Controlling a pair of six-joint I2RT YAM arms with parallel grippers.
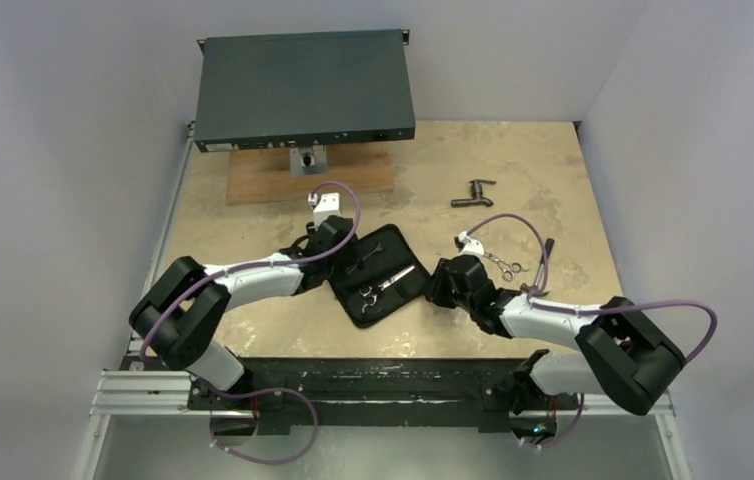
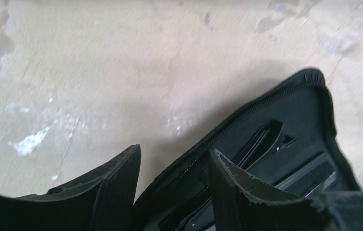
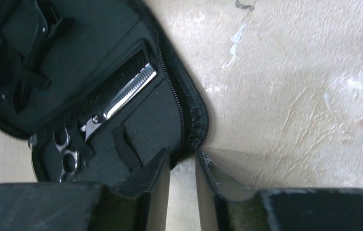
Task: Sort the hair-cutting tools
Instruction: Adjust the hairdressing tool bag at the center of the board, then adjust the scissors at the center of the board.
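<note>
Scissors (image 3: pixel 126 91) with a toothed silver blade lay strapped inside the open black zip case (image 1: pixel 351 298) at the middle of the worktop (image 1: pixel 553 170), so part of the sorting looked done. The loose silver scissors (image 1: pixel 503 265) lay on the bare worktop toward its right edge, apart from the case and not yet put away.

The left end effector (image 2: pixel 174 150) stood open. One finger was raised over the worktop and the other over the lining, straddling the zipped rim at the case's far-left corner.

The right end effector (image 3: pixel 182 153) sat at the case's right corner with its jaws narrowed to a slit. The rim met the fingertips, but whether it was pinched could not be told. This placement looked meant to steady the case for the next tool.
</note>
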